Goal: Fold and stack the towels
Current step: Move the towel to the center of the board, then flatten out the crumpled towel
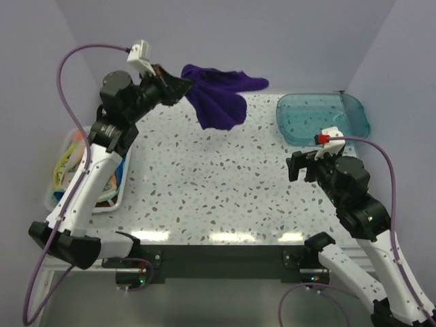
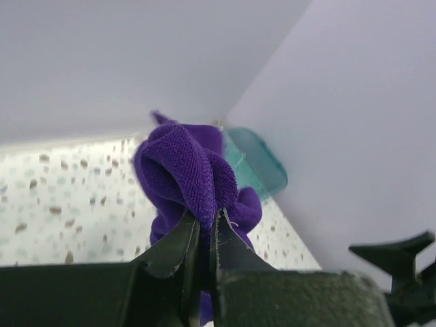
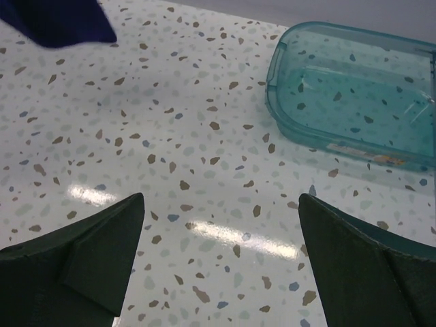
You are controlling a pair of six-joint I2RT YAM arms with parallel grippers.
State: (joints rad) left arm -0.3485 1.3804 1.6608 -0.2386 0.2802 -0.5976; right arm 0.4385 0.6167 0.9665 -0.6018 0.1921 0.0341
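Purple soft cloth towel (image 1: 219,95) is pinched in the tightly closed left claw (image 2: 208,225), hung over the speckled tabletop (image 1: 204,184) left of the translucent teal plastic tray (image 1: 323,119), its length stretched towards that tray; the right claw (image 3: 221,204), spread wide and empty, is placed just before the tray

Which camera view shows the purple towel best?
The top external view: almost the whole purple towel shows, held by the left gripper. The left wrist shows only a bunched fold; the right wrist, one corner.
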